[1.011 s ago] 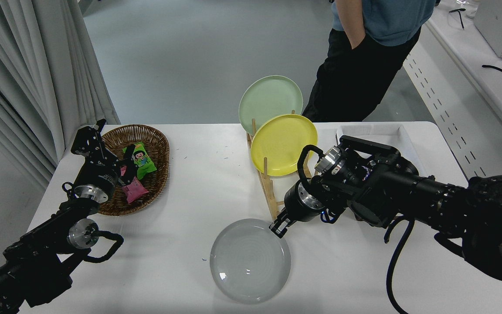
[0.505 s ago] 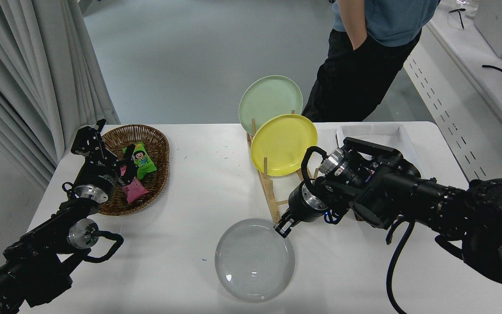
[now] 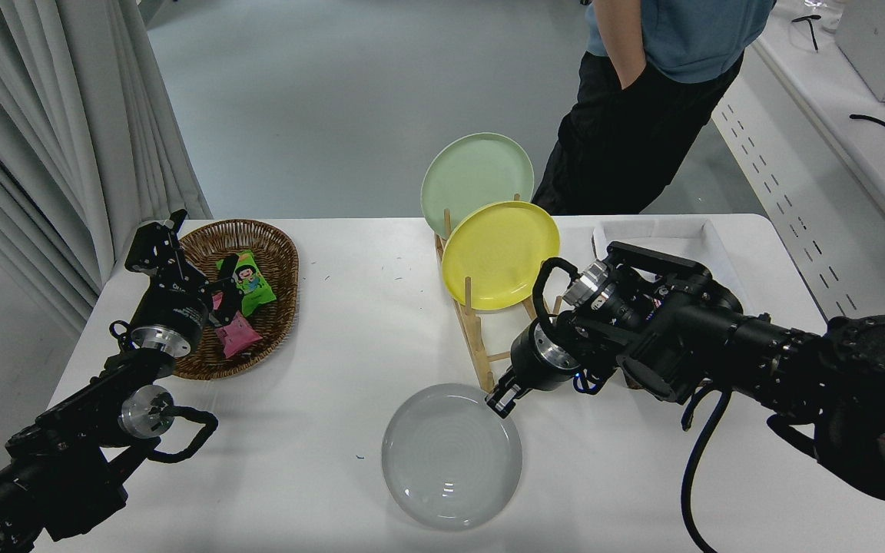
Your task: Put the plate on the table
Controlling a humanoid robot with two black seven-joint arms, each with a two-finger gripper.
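White table [image 3: 319, 338] carries the plate [image 3: 452, 456] flat, near-left of the right gripper [image 3: 502, 402], whose narrow jaws pinch its far-right rim.

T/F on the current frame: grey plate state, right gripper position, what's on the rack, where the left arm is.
1. The grey plate lies flat on the table. True.
2. The right gripper is at the plate's near edge. False: it is at the far right rim.
3. The wooden rack holds three plates. False: only the yellow plate and the pale green plate.
4. The left gripper is by the wicker basket. True.
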